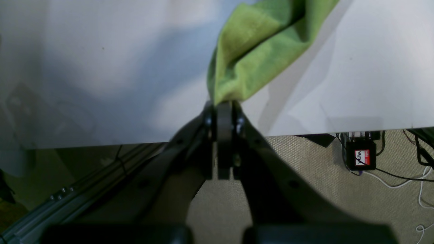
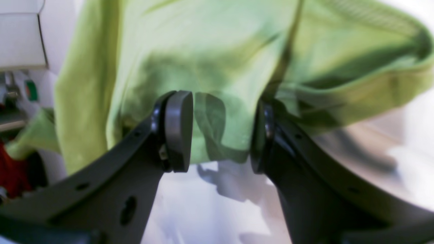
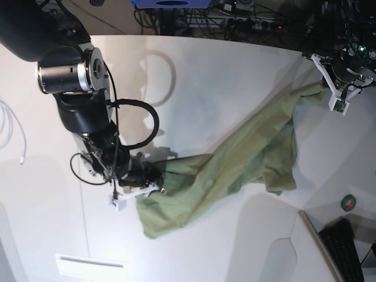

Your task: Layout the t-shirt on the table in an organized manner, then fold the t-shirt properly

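1. Shirt position: the t-shirt (image 3: 235, 164) is stretched diagonally across the table (image 3: 205, 76), strung between the two arms, with its middle sagging onto the white top and one flap hanging down near the table's corner

2. Left gripper (image 1: 223, 108): jaws shut tight on a bunched corner of the green cloth, seen clearly in the left wrist view; this end is held over the table's edge, floor and cables showing below

3. Right gripper (image 2: 222, 132): jaws part open, a gap between the pads, with a fold of cloth lying in that gap; the right pad (image 2: 261, 135) seems to touch fabric, the left pad (image 2: 178, 130) stands apart from it. Whether it has any real hold is hard to call since this view is blurred, so treat as not gripping yet

4. Done so far: shirt picked up at one end and pulled out lengthways; no longer a heap

5. Not done: shirt is twisted and rumpled, not flat, sleeves and neckline not laid out; no fold made at all

6. Judgement: early in the layout stage, flattening then all folding left
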